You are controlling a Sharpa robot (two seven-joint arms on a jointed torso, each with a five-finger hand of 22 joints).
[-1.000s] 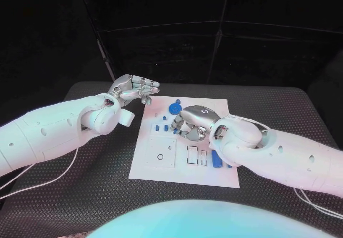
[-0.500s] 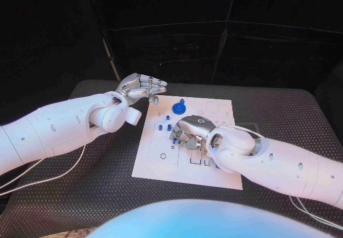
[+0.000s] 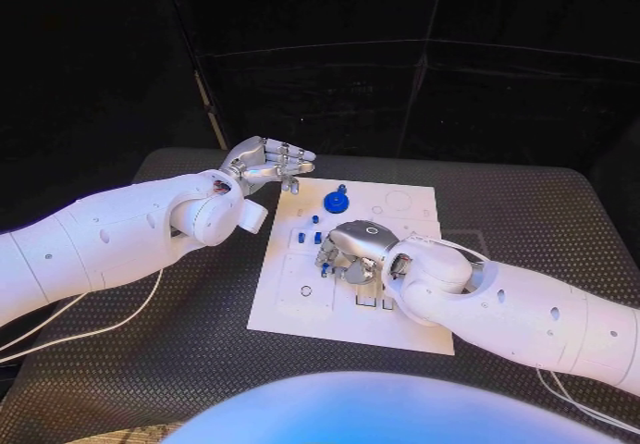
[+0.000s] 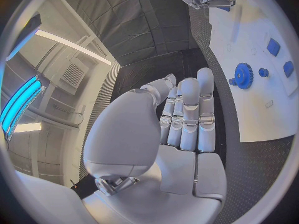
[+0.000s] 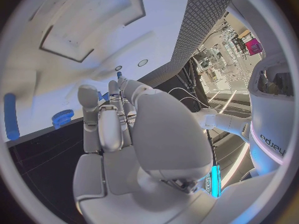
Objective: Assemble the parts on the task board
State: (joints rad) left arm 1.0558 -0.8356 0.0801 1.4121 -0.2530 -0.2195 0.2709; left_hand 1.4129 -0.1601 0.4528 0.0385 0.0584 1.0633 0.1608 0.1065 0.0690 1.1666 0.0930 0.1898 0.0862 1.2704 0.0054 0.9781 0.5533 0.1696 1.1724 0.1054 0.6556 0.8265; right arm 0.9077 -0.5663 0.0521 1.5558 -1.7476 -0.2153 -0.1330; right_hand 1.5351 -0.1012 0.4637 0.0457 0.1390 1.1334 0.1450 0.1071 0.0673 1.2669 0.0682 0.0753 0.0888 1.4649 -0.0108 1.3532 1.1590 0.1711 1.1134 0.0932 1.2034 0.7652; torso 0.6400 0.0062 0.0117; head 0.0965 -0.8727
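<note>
The white task board (image 3: 310, 316) lies in the middle of the table. A blue gear (image 3: 337, 201) stands near its far edge, with small blue parts (image 3: 308, 238) just in front of it. My right hand (image 3: 355, 248) hovers low over the board's centre with its fingers pointing down, and a small blue part (image 3: 325, 269) shows at the fingertips, seemingly pinched. In the right wrist view the same blue part (image 5: 118, 75) shows at the fingertips, with the gear (image 5: 62, 118) beyond. My left hand (image 3: 268, 163) hangs above the board's far left corner, fingers curled in on nothing.
The left wrist view shows the board (image 4: 252, 115) with the gear (image 4: 241, 75), a small blue peg (image 4: 263, 72) and two blue blocks (image 4: 273, 46). A long blue piece (image 5: 9, 115) lies on the board. Black ribbed matting (image 3: 160, 351) surrounds the board.
My right hand has moved from the board's far half toward its centre, the small blue part travelling with it. My left hand has barely moved.
</note>
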